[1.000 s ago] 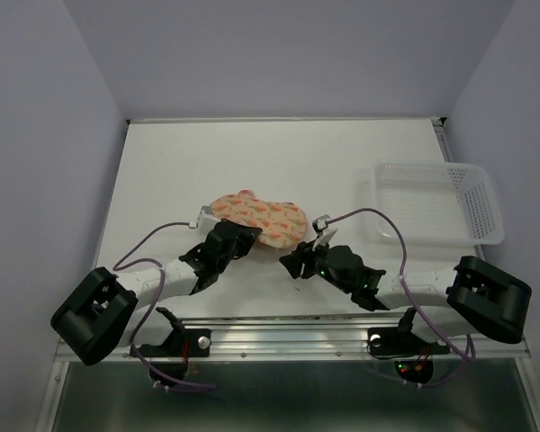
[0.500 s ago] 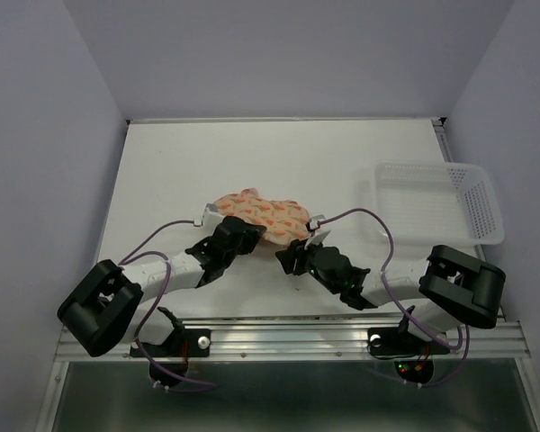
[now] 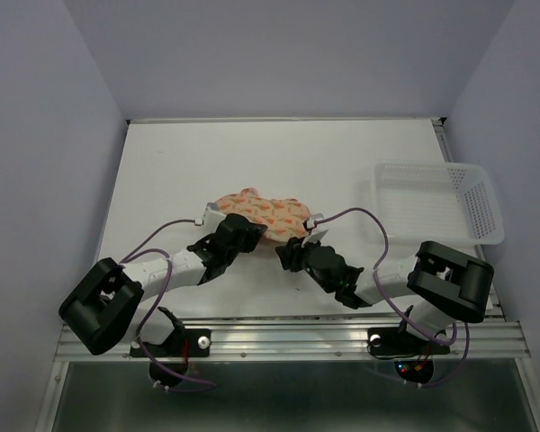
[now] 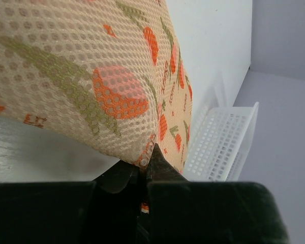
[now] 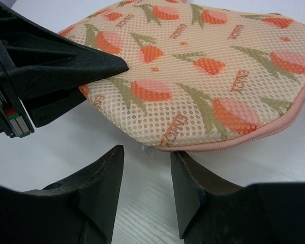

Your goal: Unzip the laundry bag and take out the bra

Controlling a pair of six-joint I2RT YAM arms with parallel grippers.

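top external: right gripper [image 3: 291, 253] has slid in to the 5 o'clock edge of the laundry bag [image 3: 259, 211] mid-table [image 3: 162, 171], jaws spread but narrowing at the pink zip hem. left gripper [image 4: 145, 162] pinches the 7 o'clock edge. zip looks closed, bra unseen.

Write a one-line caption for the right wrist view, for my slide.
Right gripper, open, faces the pink zip edge of the laundry bag; left gripper pinches its edge at left.

White arm links [image 3: 162, 264], black joints [image 3: 99, 306], purple cables [image 3: 383, 236]; right hand [image 5: 147, 151] black, wedge-shaped fingers [image 5: 96, 193].
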